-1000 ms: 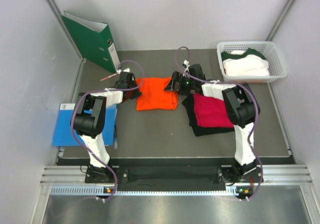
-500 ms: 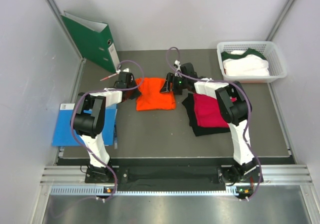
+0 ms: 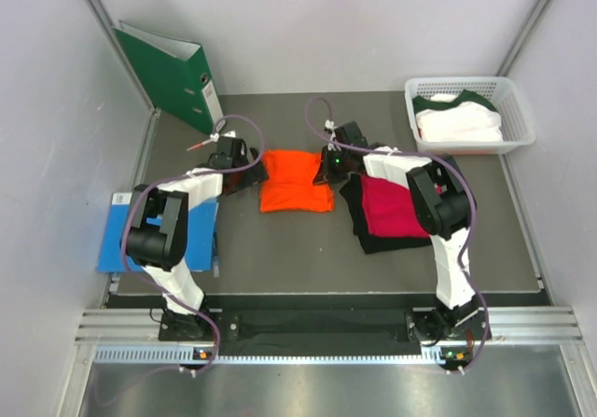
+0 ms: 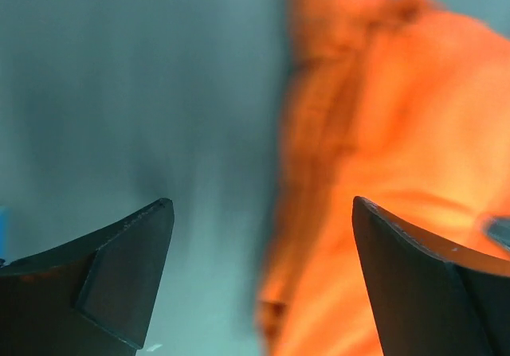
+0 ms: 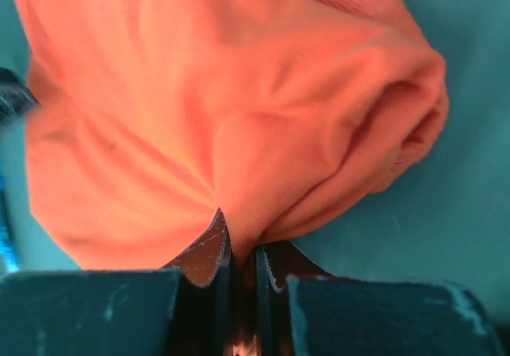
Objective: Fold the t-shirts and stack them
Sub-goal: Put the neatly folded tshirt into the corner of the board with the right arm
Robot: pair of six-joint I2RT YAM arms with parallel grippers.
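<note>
You get only a blurred orange t-shirt (image 4: pixel 382 173) ahead of your left gripper (image 4: pixel 261 205), its right side cut off; between the tips of your right gripper (image 5: pixel 239 240), the pinched fold is visible.

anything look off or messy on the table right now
Nothing is spilled or damaged. The orange t-shirt is puckered and lumpy rather than flat where the right tool pinches its edge.

At least five t-shirts (image 3: pixel 296 182); binder (image 3: pixel 168 74), folder (image 3: pixel 112 249), basket (image 3: pixel 519 109): one each
</note>
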